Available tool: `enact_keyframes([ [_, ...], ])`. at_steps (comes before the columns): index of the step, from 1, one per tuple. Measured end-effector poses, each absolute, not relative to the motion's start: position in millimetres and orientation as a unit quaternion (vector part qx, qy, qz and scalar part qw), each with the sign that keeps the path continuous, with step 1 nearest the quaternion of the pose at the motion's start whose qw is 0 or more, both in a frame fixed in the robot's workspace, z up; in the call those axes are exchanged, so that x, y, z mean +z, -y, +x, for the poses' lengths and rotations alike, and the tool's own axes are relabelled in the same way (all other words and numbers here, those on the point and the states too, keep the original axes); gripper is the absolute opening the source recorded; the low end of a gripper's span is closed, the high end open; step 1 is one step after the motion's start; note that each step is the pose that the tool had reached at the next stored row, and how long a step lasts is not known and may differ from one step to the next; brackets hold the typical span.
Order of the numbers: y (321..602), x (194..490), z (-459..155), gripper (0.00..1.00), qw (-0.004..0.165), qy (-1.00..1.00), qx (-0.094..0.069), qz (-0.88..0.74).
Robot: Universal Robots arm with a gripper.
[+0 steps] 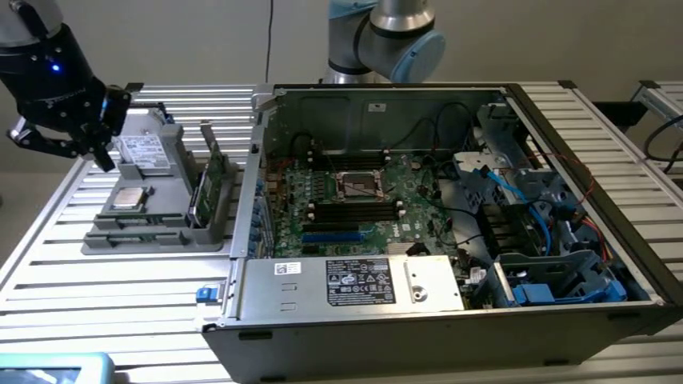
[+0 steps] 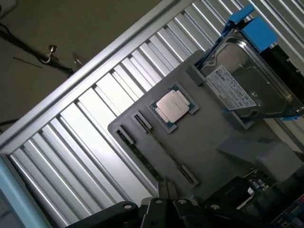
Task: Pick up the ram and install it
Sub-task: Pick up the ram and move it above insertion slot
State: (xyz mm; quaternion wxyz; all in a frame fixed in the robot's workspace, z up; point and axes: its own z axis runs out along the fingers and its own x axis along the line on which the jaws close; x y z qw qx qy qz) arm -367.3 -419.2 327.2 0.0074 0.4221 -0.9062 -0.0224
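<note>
The jaws are clenched with nothing between them; in the wrist view the dark fingertips (image 2: 162, 189) sit pressed together over the grey parts tray (image 2: 209, 142). In the exterior view they hang at the upper left of the frame, above the tray's far left edge and just beside the hard drive (image 1: 139, 150), clear of everything.

The step in hand looks like the approach for the pick. To do it well, I judge the jaws should part before descending, turn to line up with the stick's long edge and take it near mid-length. They should then lift it straight up, so it neither twists in its holder nor knocks the taller green card (image 1: 217, 172) standing just beside it.

The ram (image 1: 200, 196) appears to be one of the slim green sticks on edge along the tray's front side in the exterior view, in front of the processor. That puts it to the lower right of the jaws, well apart, with the processor (image 1: 128, 198) lying between. The tray rests on the slatted metal counter (image 1: 64, 272), and the motherboard (image 1: 411, 188) lies inside the case at centre frame.
</note>
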Motion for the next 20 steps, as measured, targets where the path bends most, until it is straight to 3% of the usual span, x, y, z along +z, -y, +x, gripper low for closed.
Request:
enact_keyframes([
  [20, 419.1, 326.1, -367.4, 0.11, 0.011, 0.815, -0.02, 0.579],
])
